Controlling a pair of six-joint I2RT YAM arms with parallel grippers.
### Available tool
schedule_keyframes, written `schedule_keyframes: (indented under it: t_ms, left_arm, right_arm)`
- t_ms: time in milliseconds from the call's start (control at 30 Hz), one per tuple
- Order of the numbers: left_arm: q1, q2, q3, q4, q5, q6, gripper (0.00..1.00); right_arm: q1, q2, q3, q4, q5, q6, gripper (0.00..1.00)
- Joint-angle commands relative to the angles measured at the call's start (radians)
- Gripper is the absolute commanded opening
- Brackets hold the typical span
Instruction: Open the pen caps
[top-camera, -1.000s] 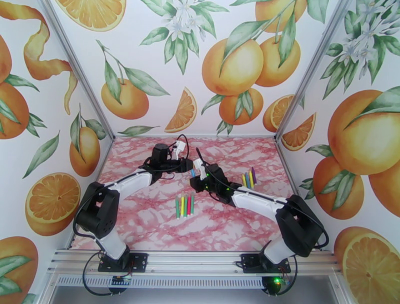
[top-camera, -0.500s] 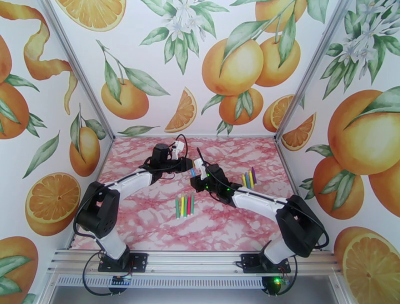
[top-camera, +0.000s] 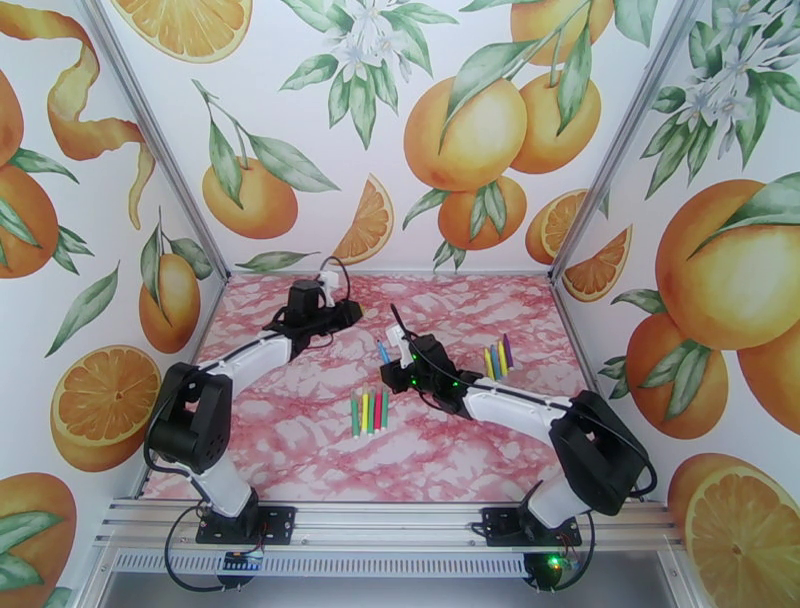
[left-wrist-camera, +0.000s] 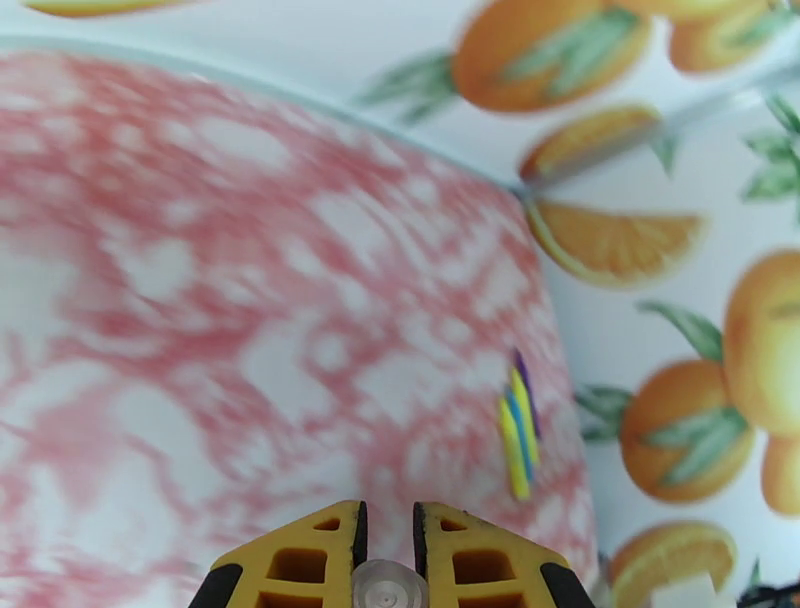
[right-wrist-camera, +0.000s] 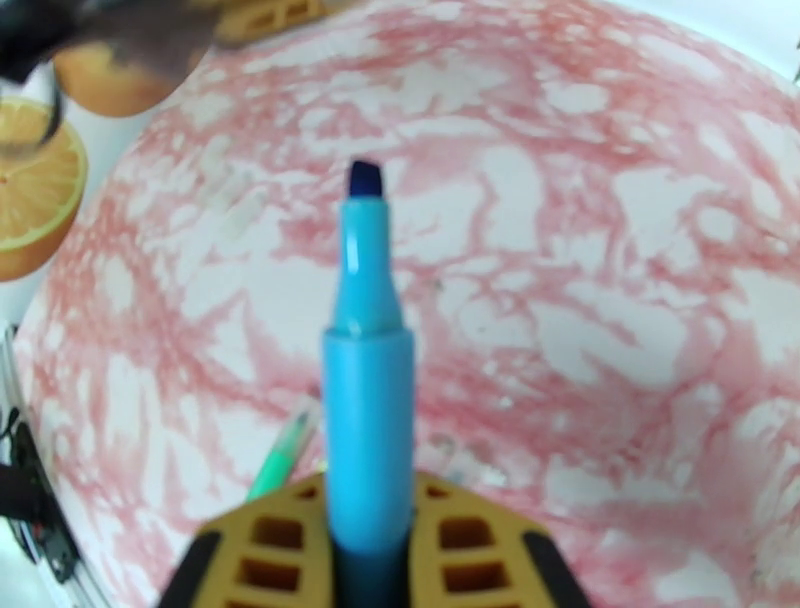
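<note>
Pulling back from the middle of the pink marbled tabletop, the left gripper has moved a little to the left and now stands a short way from the right gripper, which it met a second ago.

The left wrist view shows its yellow fingers drawn close together, with a small, pale, see-through round piece pinched in the narrow gap. This looks to be the pen cap, seen end-on.

The right gripper's fingers are clamped on the barrel of the blue marker pen. The pen sticks straight out past the fingertips, its dark chisel tip bare and raised off the table.

One green pen lies on the table just below that grip. It belongs to a row of pens near the middle. Another small row of yellow, blue and purple pens lies to the right.
</note>
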Motion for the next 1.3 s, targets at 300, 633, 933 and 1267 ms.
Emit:
schedule_keyframes:
  t_ms: [300, 633, 933, 1267]
  left_arm:
    - [-0.006, -0.052, 0.129, -0.328, -0.082, 0.251, 0.04]
    - [-0.006, -0.104, 0.120, -0.557, -0.184, 0.427, 0.06]
    - [-0.006, -0.126, 0.103, -0.645, -0.300, 0.475, 0.06]
    - [-0.006, -0.079, 0.125, -0.744, -0.432, 0.496, 0.07]
  right_arm:
    - [0.001, -0.017, 0.027, -0.047, 0.101, -0.020, 0.00]
    - [-0.064, -0.016, 0.054, -0.122, 0.213, 0.026, 0.02]
    - [-0.184, -0.061, 0.065, -0.258, 0.280, 0.012, 0.01]
    - [-0.272, -0.060, 0.071, -0.365, 0.366, 0.003, 0.01]
